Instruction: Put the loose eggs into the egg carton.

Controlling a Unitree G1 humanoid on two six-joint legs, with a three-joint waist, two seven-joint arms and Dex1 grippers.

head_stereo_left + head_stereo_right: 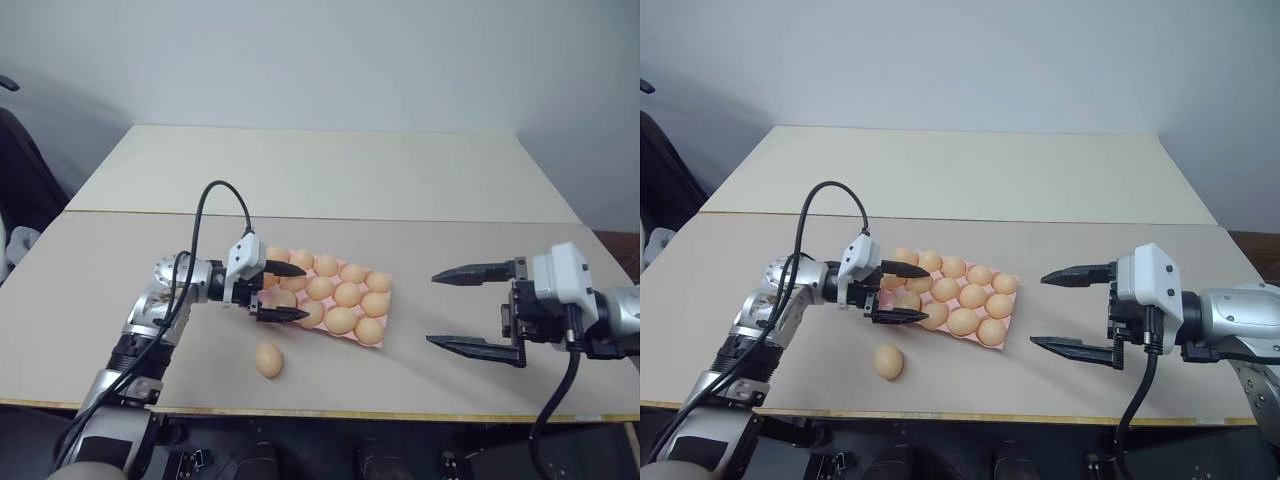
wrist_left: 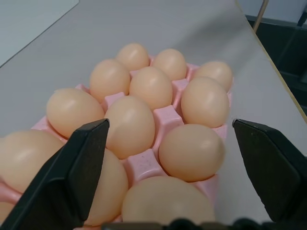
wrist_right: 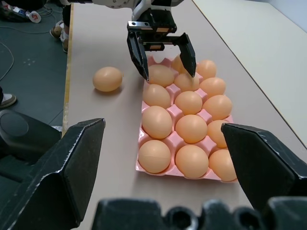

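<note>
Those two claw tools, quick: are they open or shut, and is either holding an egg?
Left tool: open, holding nothing, poised over the near-left end of the egg carton.
Right tool: open, holding nothing, hovering off to the carton's right.

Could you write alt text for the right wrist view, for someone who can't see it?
A pink egg carton full of tan eggs sits on a table, one loose egg beside it. The left gripper hovers open over the carton's far end.
</note>
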